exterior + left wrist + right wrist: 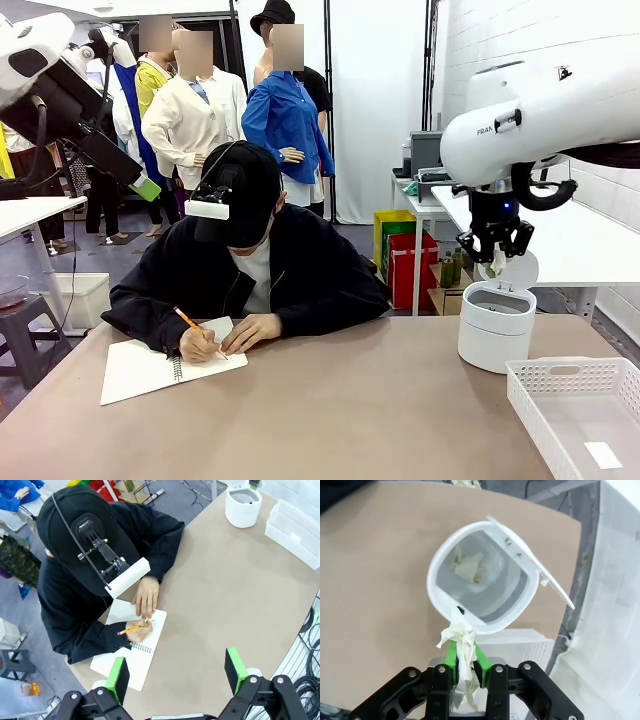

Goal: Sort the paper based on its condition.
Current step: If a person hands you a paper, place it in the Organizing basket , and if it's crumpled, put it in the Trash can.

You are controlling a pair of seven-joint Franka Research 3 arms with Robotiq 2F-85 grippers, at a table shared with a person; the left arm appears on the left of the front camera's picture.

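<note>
paper wad (497,262) is hanging pinched in the right gripper (497,255) in the front view, just above the round white bin (496,335), whose open mouth is lying directly beneath. in the left wrist view the left gripper (176,672) is hovering spread and empty, well apart from that bin, so the right arm is nearer. in the right wrist view the wad's long axis is running out from between the shut jaws, its tip crossing the bin's near rim, another wad (468,565) lying inside.

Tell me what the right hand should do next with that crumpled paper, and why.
Probably open the right hand: it is shut on a crumpled paper wad just above the open bin, where another wad lies, so it should drop in.
</note>
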